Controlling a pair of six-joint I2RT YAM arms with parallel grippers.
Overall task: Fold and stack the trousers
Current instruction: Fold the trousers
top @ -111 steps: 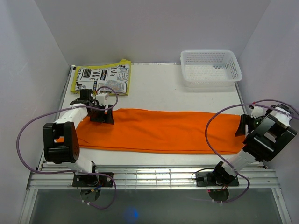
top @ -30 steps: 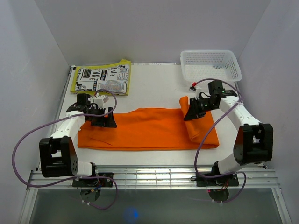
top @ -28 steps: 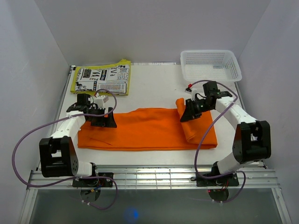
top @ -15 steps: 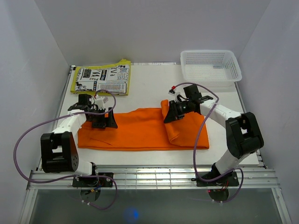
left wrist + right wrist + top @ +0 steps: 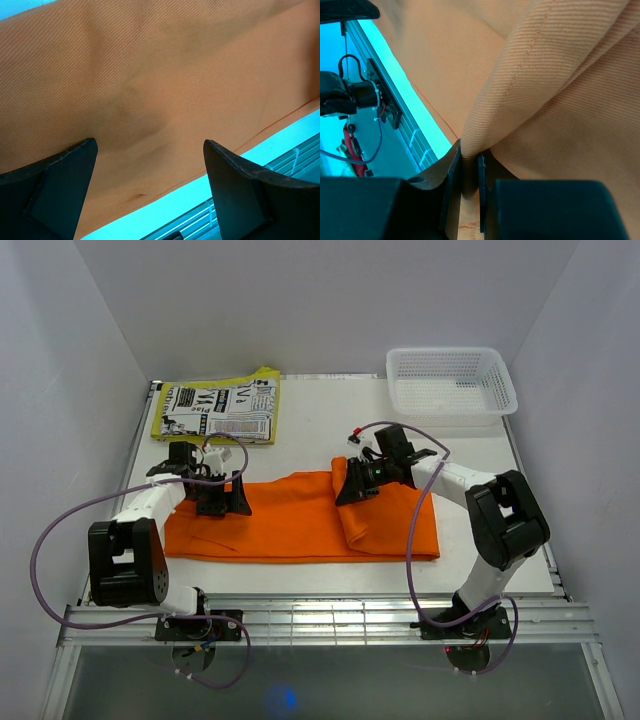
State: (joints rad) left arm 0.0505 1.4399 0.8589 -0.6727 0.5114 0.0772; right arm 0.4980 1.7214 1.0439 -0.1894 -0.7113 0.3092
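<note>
The orange trousers (image 5: 280, 515) lie flat across the table, their right end doubled over leftward onto the middle. My right gripper (image 5: 352, 488) is shut on that lifted end, the cloth (image 5: 520, 80) pinched between its jaws and draping away from them. My left gripper (image 5: 222, 497) stands open just above the trousers' left part, the orange fabric (image 5: 150, 100) filling the space between its spread fingers (image 5: 60, 175), with nothing held.
A folded yellow, black-and-white printed garment (image 5: 220, 405) lies at the back left. A white mesh basket (image 5: 450, 383) stands at the back right. The slatted metal rail (image 5: 320, 618) runs along the table's near edge.
My right gripper has carried the trousers' right end leftward over the middle, so the fold has grown and the cloth's right edge has shifted left. The left gripper has stayed in place.
</note>
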